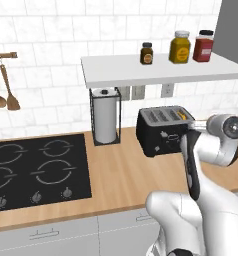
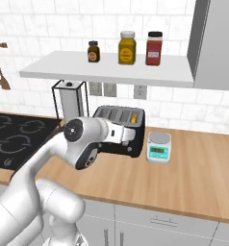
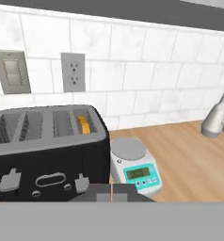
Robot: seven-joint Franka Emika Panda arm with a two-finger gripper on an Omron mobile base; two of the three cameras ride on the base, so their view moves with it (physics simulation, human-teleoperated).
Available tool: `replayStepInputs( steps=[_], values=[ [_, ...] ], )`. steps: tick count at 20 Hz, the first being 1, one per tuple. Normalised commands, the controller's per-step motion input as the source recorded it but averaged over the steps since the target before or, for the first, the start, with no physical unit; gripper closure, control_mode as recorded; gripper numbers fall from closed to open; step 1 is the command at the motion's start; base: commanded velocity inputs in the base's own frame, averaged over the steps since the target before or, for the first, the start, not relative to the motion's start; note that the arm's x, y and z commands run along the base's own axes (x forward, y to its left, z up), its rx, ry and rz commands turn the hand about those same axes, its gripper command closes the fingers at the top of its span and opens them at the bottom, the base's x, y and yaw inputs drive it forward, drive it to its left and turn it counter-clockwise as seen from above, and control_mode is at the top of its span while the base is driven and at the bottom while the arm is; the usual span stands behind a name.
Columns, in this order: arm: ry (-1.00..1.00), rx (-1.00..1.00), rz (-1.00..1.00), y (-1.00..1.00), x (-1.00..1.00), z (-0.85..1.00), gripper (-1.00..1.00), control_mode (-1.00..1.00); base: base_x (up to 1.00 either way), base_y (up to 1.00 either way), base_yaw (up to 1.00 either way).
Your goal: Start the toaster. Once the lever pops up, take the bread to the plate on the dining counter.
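Hand view: gripper (image 3: pixel 111 194) pressed together before toaster (image 3: pixel 48 155); bread (image 3: pixel 84 125) in slot (scale (image 3: pixel 135 172) readout illegible, seemingly).

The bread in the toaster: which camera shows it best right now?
The hand view: the bread sits close and unobstructed in the toaster's rightmost slot. Both base views show it as a small yellow sliver in that slot, the arm crossing the toaster's front.

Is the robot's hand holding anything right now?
No. The gripper is shut with nothing between its fingers. It sits just in front of the toaster, near the right-hand lever. The bread is in the toaster's rightmost slot.
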Motion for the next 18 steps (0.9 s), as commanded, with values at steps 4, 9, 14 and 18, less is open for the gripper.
replayStepInputs(
  steps=[4,9,14,18],
  values=[
    [0.24,0.00,-0.05,0.00,0.00,0.85,1.00,-1.00,0.00,0.00,0.00],
    [0.07,0.00,0.00,-0.03,0.00,0.10,1.00,-1.00,0.00,0.00,0.00],
    [0.00,0.00,0.00,0.00,0.00,0.00,1.00,-1.00,0.00,0.00,0.00],
    [0.00,0.00,0.00,0.00,0.00,0.00,1.00,-1.00,0.00,0.00,0.00]
  ],
)
